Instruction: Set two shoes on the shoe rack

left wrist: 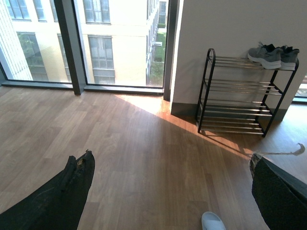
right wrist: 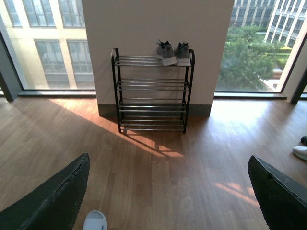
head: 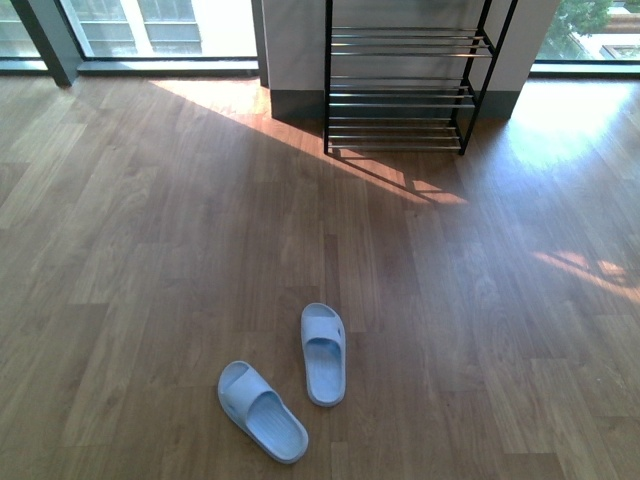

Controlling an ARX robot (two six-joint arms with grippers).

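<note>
1. We are judging the task about half done: two grey sneakers (right wrist: 171, 52) are sitting on the top tier of the one shoe rack (head: 327, 90), far ahead of both tools.
2. Two pale-blue slides (head: 323, 352) are lying on the floor (head: 150, 250), near and below the tools, not yet racked.
3. We are keeping the left tool (left wrist: 170, 160) and the right tool (right wrist: 168, 162) released, jaws spread wide, grasping nothing.

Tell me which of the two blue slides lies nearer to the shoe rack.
The right slide, lying straight; the left slide lies angled, farther from the shoe rack.
</note>
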